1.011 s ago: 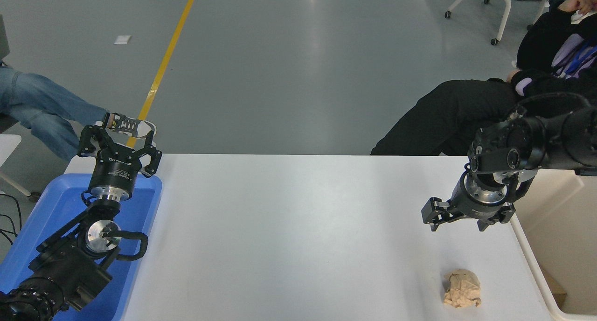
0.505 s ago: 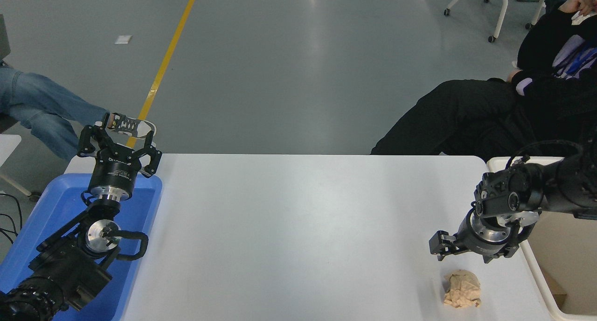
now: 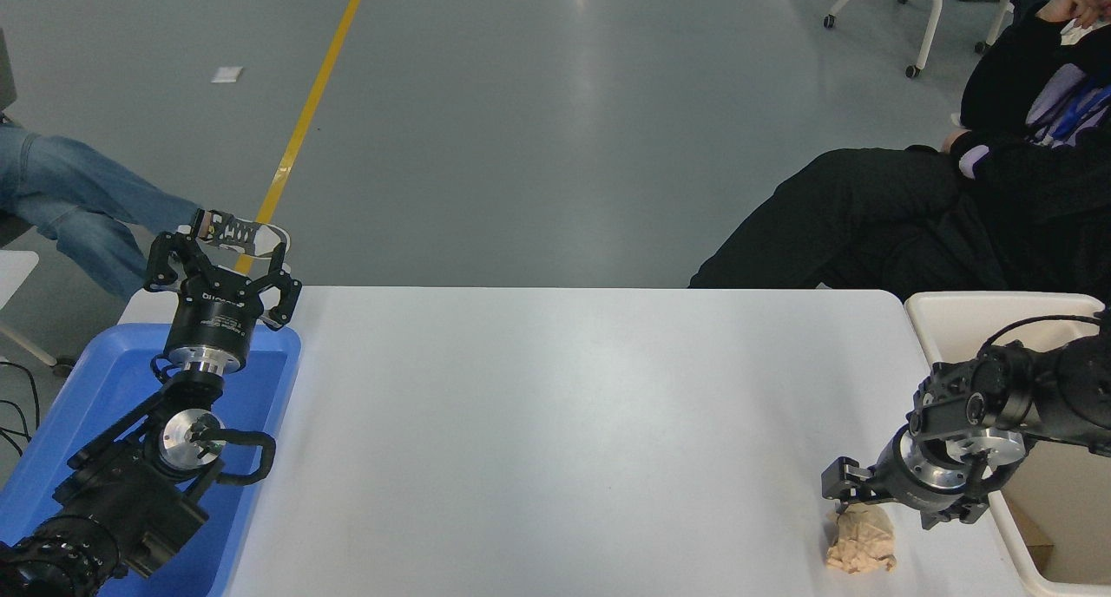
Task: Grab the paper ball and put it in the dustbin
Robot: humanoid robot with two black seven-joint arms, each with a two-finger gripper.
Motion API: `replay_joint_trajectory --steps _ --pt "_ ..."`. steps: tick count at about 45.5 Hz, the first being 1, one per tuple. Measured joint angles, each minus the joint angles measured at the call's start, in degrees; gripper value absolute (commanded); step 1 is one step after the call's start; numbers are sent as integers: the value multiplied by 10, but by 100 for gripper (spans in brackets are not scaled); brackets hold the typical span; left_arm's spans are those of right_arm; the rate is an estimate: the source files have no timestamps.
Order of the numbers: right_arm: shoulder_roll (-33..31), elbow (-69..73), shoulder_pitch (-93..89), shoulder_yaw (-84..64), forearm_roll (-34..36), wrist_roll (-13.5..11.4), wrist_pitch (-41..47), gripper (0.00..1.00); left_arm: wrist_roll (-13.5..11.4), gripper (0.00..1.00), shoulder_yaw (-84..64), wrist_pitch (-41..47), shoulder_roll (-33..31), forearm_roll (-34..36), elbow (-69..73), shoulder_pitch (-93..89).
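The paper ball (image 3: pixel 860 542), a crumpled tan wad, lies on the white table (image 3: pixel 555 423) near its front right corner. My right gripper (image 3: pixel 898 503) hangs open just above the ball's far side, one finger at the ball's left and the other at its right. Whether the fingers touch the paper I cannot tell. The cream-white dustbin (image 3: pixel 998 306) stands just off the table's right edge, partly covered by my right arm. My left gripper (image 3: pixel 217 263) rests open over the far end of a blue tray at the left.
A blue tray (image 3: pixel 104 380) sits at the table's left edge under my left arm. A person in black sits beyond the far right corner, and a leg in jeans shows at the far left. A wheeled chair stands at the top right.
My right arm has come down and toward the front right, from mid-height over the table's right side to just above the paper ball. The ball and left arm have not moved.
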Motion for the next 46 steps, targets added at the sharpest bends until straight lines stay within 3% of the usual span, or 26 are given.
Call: replay_joint_trajectory --steps 22,36,41,46 --pt "-1 -2 -24 21 4 0 0 96 0 99 0 0 0 0 0 0" --pt "-2 -3 -32 27 11 -1 -1 56 0 99 0 0 0 0 0 0" --pt "-3 -3 -33 28 18 -1 -1 23 0 99 0 0 0 0 0 0" --pt "-5 -3 -33 28 29 -1 -1 0 0 99 0 0 0 0 0 0"
